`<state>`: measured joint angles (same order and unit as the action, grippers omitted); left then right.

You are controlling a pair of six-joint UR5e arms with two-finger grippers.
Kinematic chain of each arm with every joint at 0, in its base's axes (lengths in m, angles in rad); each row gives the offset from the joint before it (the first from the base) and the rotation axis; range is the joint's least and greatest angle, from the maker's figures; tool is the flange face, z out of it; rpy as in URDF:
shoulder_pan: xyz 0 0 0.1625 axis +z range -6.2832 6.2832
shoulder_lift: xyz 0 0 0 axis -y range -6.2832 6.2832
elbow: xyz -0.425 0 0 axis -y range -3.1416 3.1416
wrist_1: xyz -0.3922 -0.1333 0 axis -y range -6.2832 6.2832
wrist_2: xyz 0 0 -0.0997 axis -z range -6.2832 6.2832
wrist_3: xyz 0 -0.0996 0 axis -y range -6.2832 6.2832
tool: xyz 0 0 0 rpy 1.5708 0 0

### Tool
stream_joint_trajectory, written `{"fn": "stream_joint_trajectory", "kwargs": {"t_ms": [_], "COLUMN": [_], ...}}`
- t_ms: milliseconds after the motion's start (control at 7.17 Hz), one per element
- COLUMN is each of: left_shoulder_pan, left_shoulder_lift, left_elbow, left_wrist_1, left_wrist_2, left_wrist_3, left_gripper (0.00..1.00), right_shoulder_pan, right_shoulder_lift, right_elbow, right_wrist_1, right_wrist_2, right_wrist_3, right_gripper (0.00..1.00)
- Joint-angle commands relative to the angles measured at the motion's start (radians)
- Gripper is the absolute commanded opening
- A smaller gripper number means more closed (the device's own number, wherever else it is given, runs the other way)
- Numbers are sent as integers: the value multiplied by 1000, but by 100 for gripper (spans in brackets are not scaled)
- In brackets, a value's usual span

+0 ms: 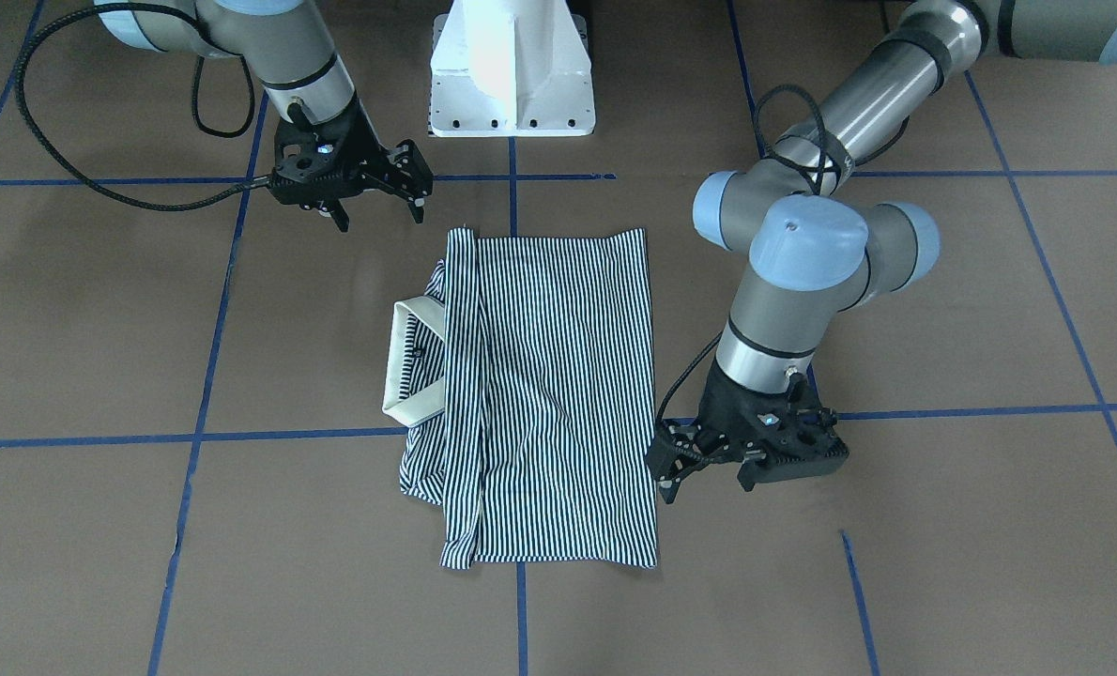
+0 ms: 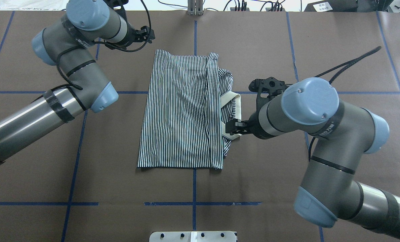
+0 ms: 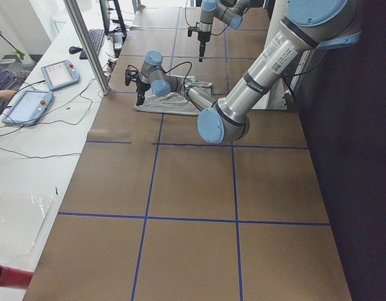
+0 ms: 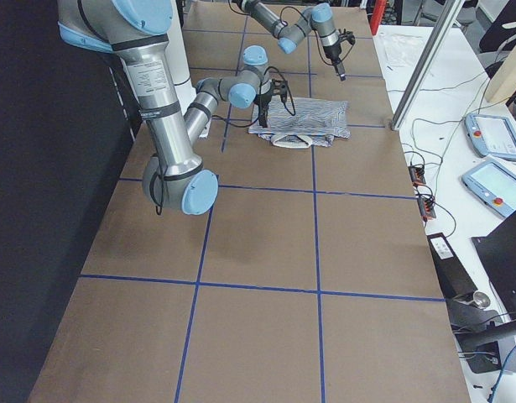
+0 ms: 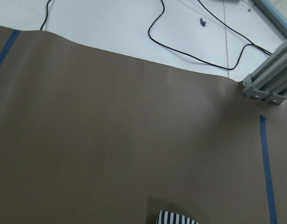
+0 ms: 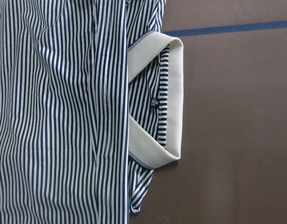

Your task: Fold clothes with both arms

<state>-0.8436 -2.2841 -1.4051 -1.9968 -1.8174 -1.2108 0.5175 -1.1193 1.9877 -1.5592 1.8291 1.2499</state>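
While hanging clear above the brown paper-covered table (image 1: 99,329), grips nothing with the black two-finger right gripper (image 1: 380,221), fingers spread wide. Below it, through the right wrist camera: folded cream collar (image 6: 173,98) of the short-sleeved polo shirt with thin navy-and-white stripes (image 2: 180,111). Lies flat between both grippers, folded into a rough rectangle, collar poking out on the right gripper's side. Just beside the black two-finger left gripper (image 1: 662,469), likewise spread and pinching nothing: the far corner of the shirt's opposite long edge. Cannot tell whether fingertips and cloth touch. Under the left wrist camera, bare table and only a striped corner (image 5: 177,218).
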Motion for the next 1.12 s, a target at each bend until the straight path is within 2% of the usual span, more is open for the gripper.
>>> {"fn": "stream_joint_trajectory", "kwargs": {"t_ms": [0,139,279,558,697,976], "left_shoulder_pan": [9,14,29,49,49,49], "left_shoulder_lift": [144,184,193,198,198,198], "left_elbow": [-394,-499,-524,-515,-517,-514], "left_wrist_1": [279,329,341,340,340,340], "left_wrist_2": [-28,-58,-66,-63,-63,-63], "left_wrist_3": [97,96,93,93,93,94], "left_gripper": [100,100,100,100,100,100], "right_shoulder_pan": [-65,-89,-103,-123,-125,-140], "right_shoulder_lift": [116,151,221,346,348,336], "right_elbow": [-131,-176,-232,-413,-415,-420], "right_wrist_1": [-45,-73,-117,-178,-230,-259], "right_wrist_2": [-88,-90,-111,-129,-125,-125], "right_wrist_3": [-12,-12,-15,-67,-101,-116], "right_gripper": [100,100,100,100,100,100]}}
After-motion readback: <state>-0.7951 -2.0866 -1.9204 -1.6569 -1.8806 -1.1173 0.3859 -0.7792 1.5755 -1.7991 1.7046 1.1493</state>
